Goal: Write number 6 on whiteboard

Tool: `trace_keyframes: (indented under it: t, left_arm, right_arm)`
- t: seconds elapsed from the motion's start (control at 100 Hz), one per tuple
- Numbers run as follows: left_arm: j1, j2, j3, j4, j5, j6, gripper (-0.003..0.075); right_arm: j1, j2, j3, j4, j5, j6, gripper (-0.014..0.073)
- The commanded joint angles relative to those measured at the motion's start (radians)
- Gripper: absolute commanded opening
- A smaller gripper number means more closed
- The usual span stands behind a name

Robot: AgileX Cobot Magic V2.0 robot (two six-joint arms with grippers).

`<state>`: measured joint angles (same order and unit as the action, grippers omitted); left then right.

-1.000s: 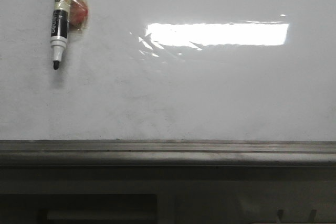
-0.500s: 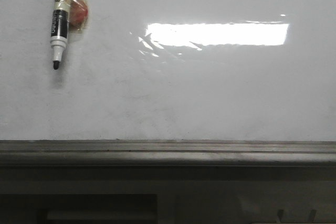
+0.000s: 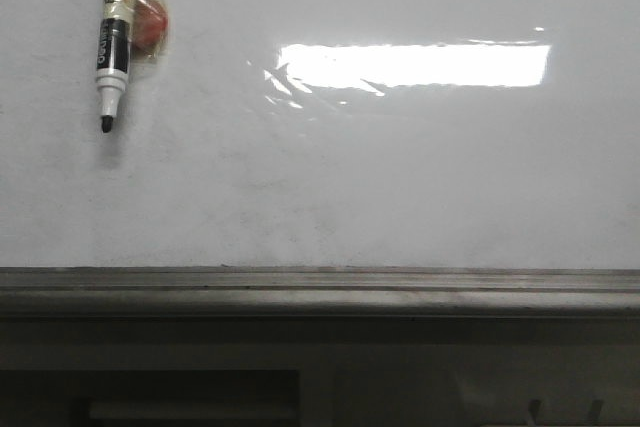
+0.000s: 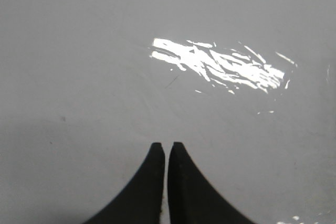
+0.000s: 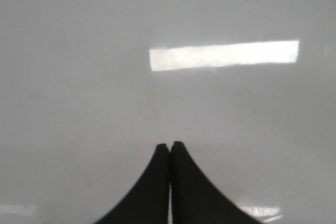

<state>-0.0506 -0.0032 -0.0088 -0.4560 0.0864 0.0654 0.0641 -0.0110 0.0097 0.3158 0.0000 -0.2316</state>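
Note:
The whiteboard (image 3: pixel 400 177) fills the front view, glossy white-grey with faint smudges and a grey bottom rail (image 3: pixel 320 285). No number 6 shows on it. A white-and-black marker (image 3: pixel 113 42) lies on the board at the upper left, uncapped, dark tip toward the rail. Neither gripper shows in the front view. In the left wrist view my left gripper (image 4: pixel 166 145) is shut and empty over the bare board (image 4: pixel 79 77). In the right wrist view my right gripper (image 5: pixel 169 145) is shut and empty over the bare board (image 5: pixel 79 77).
A small red round object (image 3: pixel 150 23) in clear wrap sits against the marker's right side. A bright rectangular light glare (image 3: pixel 415 64) lies on the board's upper middle. Below the rail is a dark shelf area (image 3: pixel 200 392).

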Motion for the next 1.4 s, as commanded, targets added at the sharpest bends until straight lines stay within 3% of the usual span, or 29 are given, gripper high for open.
trace_keyframes:
  t: [0.0,0.08,0.2,0.46,0.57,0.69,0.84,0.94,1.05,1.12,1.19,1.39]
  left_arm:
    - [-0.009,-0.031,0.049,-0.164,-0.086,-0.007,-0.002]
    - [-0.009,-0.031,0.045,-0.292,-0.086,-0.007,-0.002]
    - [-0.009,-0.031,-0.001,-0.344,-0.058,-0.007,-0.002]
    - [-0.009,0.129,-0.286,-0.174,0.242,0.007,-0.002]
    - [-0.009,0.26,-0.415,-0.133,0.356,0.106,-0.002]
    - [-0.011,0.354,-0.505,-0.133,0.426,0.173,-0.002]
    - [-0.086,0.427,-0.54,-0.15,0.431,0.211,-0.0007]
    - [-0.139,0.467,-0.542,-0.16,0.431,0.24,0.0097]
    - [-0.185,0.519,-0.542,-0.209,0.421,0.24,0.0327]
    - [-0.209,0.558,-0.542,-0.247,0.406,0.244,0.0477]
    - [-0.237,0.605,-0.542,-0.302,0.382,0.295,0.0551]
    - [-0.338,0.748,-0.548,-0.537,0.27,0.515,0.0524]
  right_arm:
    - [-0.006,-0.017,0.022,0.158,-0.091,0.001,-0.0066]
    - [-0.006,-0.017,0.014,0.275,-0.091,0.001,-0.0066]
    - [-0.006,-0.015,-0.042,0.288,-0.006,0.001,-0.0062]
    - [-0.006,0.197,-0.305,0.241,0.294,0.001,-0.006]
    - [-0.006,0.359,-0.427,0.224,0.405,0.001,-0.006]
    - [-0.006,0.489,-0.525,0.222,0.486,0.001,-0.0066]
    - [-0.006,0.571,-0.584,0.222,0.546,-0.035,-0.0038]
    - [-0.006,0.588,-0.592,0.222,0.561,-0.044,0.0113]
    - [-0.006,0.589,-0.592,0.229,0.568,-0.044,0.0397]
    - [-0.006,0.589,-0.592,0.233,0.568,-0.044,0.0497]
    - [-0.006,0.589,-0.592,0.233,0.569,-0.044,0.0502]
    - [-0.006,0.589,-0.592,0.233,0.57,-0.044,0.0467]
